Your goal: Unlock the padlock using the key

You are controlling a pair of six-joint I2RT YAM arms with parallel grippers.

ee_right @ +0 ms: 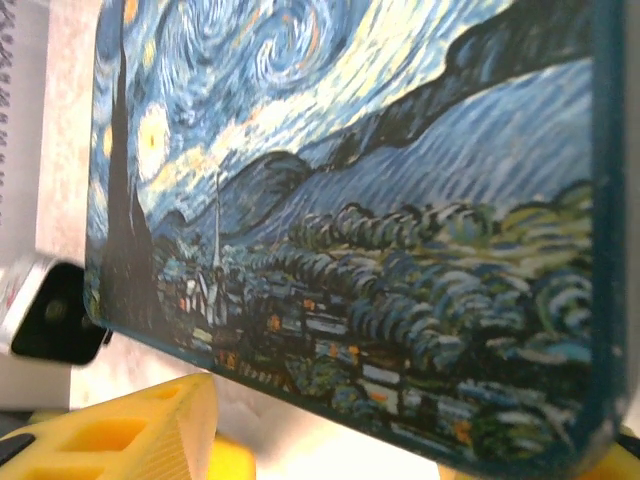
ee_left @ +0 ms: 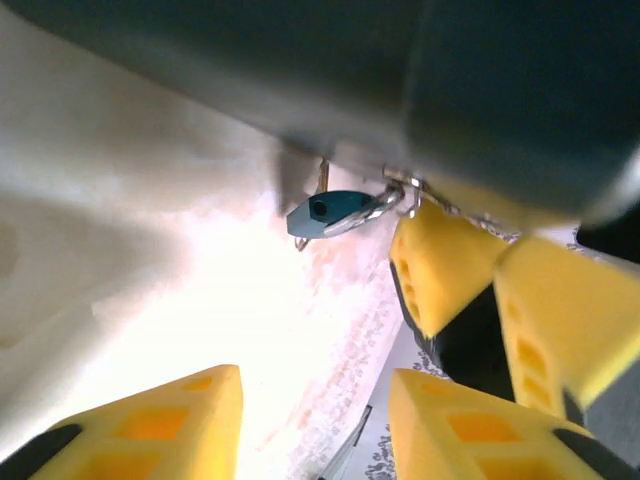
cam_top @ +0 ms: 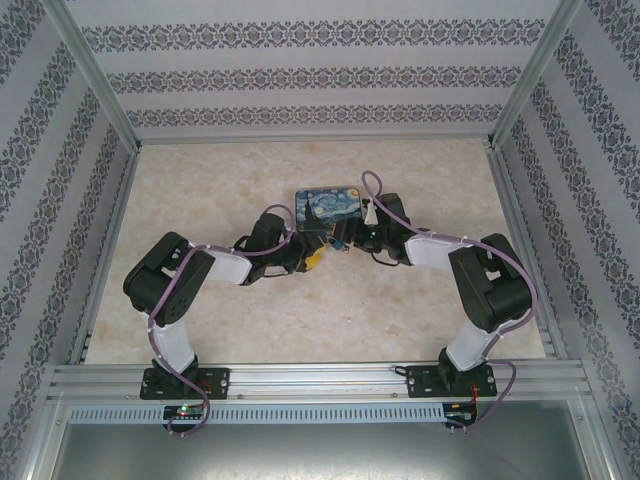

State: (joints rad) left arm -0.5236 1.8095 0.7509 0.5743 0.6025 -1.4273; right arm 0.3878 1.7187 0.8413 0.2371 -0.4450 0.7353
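Flanking the bottom of the left wrist view, the left hand (ee_left: 315, 390) stands fairly wide, its yellow fingers (ee_left: 180, 420) apart and gripping nothing. Just beyond it hangs the padlock (ee_left: 325, 212), a small blue body with a dark hole facing the camera. Its silver shackle (ee_left: 378, 203) reaches to the fingertips of the right hand (ee_left: 465, 238). That hand's yellow fingers also stand apart, and the right wrist view shows pale worktop (cam_top: 250, 320) in the gap between them. A thin metal sliver (ee_left: 322, 178) juts just above the padlock's body, too blurred to name. From above, both hands meet at the near edge of the Starry Night box (cam_top: 328, 203). Its lid carries a printed swirling sky, a dark cypress and a village. Behind it rise walls (cam_top: 300, 80) papered in grey damask bands.
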